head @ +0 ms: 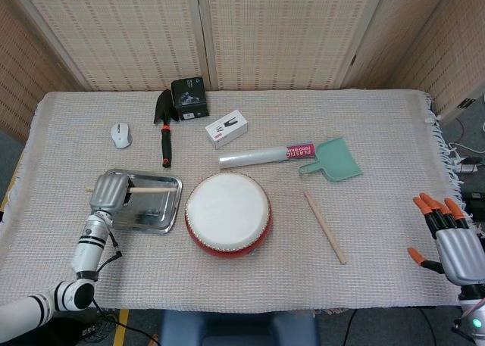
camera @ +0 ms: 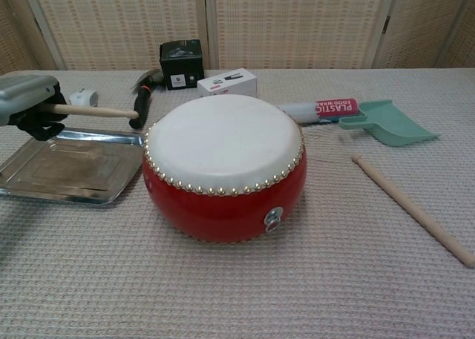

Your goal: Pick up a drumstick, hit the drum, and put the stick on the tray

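The left hand (head: pixel 111 190) grips a drumstick (head: pixel 151 188) near its butt end, holding it roughly level above the metal tray (head: pixel 168 217), with the tip pointing toward the red drum (head: pixel 227 213) but clear of it. The tray lies just beside the drum on the woven tabletop (head: pixel 379 134). A second drumstick (head: pixel 325 227) lies on the cloth to the drum's other side. The right hand (head: pixel 455 247) hangs at the tabletop's near edge, fingers apart and holding nothing.

Cloth-covered table (head: pixel 379 134) with drum (head: pixel 227 213), tray (head: pixel 170 210)
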Motion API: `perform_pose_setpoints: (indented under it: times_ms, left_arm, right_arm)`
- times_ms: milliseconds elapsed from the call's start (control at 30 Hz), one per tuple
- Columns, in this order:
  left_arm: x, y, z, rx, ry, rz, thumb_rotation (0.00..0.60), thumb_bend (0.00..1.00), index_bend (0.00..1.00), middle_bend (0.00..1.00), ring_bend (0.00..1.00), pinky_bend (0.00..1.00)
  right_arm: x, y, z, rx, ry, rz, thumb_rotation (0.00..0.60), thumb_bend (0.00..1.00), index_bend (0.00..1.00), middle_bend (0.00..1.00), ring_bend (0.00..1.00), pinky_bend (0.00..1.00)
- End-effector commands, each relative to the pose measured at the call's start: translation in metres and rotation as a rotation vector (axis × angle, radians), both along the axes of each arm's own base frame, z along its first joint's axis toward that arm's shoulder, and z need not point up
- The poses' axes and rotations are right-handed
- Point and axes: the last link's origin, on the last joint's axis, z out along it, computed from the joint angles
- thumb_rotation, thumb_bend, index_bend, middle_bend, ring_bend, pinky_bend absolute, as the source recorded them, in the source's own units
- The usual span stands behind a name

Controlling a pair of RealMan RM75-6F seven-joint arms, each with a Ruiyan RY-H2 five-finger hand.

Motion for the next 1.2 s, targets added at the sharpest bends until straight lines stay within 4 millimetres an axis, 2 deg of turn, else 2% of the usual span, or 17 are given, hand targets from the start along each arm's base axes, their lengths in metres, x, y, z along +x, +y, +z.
perform_pose_setpoints:
  times_ms: [33,133,200,267,333,400,567,633,733,800,1000,1200]
  left_arm:
    - [0.000,0.002,-0.009,-0.031,0.022,-0.010,0.600,0.67,1.00,1.00,0.95,1.00]
    - [0.001,0.003,-0.012,-0.064,0.041,-0.009,0.600,0.64,1.00,0.99,0.92,1.00]
    - [0.002,0.005,-0.013,-0.087,0.051,-0.006,0.600,0.59,0.95,0.93,0.85,0.96]
    - [0.003,0.005,-0.013,-0.105,0.062,-0.006,0.600,0.55,0.86,0.82,0.75,0.87]
    - [0.004,0.004,-0.013,-0.113,0.068,-0.010,0.600,0.49,0.71,0.66,0.59,0.75]
    - [0.006,0.003,-0.012,-0.116,0.062,-0.014,0.600,0.46,0.59,0.54,0.47,0.67]
    - [0.009,0.000,-0.012,-0.142,0.056,-0.019,0.600,0.40,0.33,0.30,0.26,0.49]
    - [0.010,0.001,-0.013,-0.146,0.060,-0.019,0.600,0.37,0.19,0.21,0.17,0.40]
    - [0.010,0.002,-0.014,-0.161,0.055,-0.011,0.600,0.33,0.06,0.11,0.07,0.29]
    - [0.011,0.004,-0.015,-0.166,0.049,-0.004,0.600,0.30,0.02,0.06,0.03,0.24]
    - [0.011,0.007,-0.017,-0.178,0.041,0.008,0.600,0.27,0.00,0.00,0.00,0.13]
    - [0.009,0.006,-0.018,-0.228,0.005,0.056,0.600,0.25,0.00,0.00,0.00,0.06]
  right_arm:
    - [0.000,0.000,0.000,-0.003,0.003,-0.001,0.600,0.21,0.00,0.02,0.00,0.00]
    - [0.000,-0.001,0.000,-0.002,0.003,-0.005,0.600,0.21,0.00,0.02,0.00,0.00]
    - [0.000,-0.001,0.000,-0.002,0.003,-0.008,0.600,0.21,0.00,0.02,0.00,0.00]
    - [-0.001,-0.001,0.000,-0.004,0.003,-0.011,0.600,0.21,0.00,0.02,0.00,0.00]
    - [-0.001,-0.001,0.001,-0.006,0.003,-0.013,0.600,0.21,0.00,0.02,0.00,0.00]
    - [-0.001,-0.001,0.001,-0.007,0.004,-0.013,0.600,0.21,0.00,0.02,0.00,0.00]
    - [0.000,-0.002,0.000,-0.005,0.005,-0.013,0.600,0.21,0.00,0.02,0.00,0.00]
    - [0.000,-0.002,0.000,-0.005,0.006,-0.012,0.600,0.21,0.00,0.02,0.00,0.00]
    - [0.000,-0.002,0.000,-0.006,0.006,-0.012,0.600,0.21,0.00,0.02,0.00,0.00]
    - [0.001,-0.003,-0.001,-0.006,0.006,-0.013,0.600,0.21,0.00,0.02,0.00,0.00]
    - [0.002,-0.003,-0.001,-0.005,0.007,-0.010,0.600,0.21,0.00,0.02,0.00,0.00]
    - [0.002,-0.004,-0.001,-0.009,0.008,-0.012,0.600,0.21,0.00,0.02,0.00,0.00]
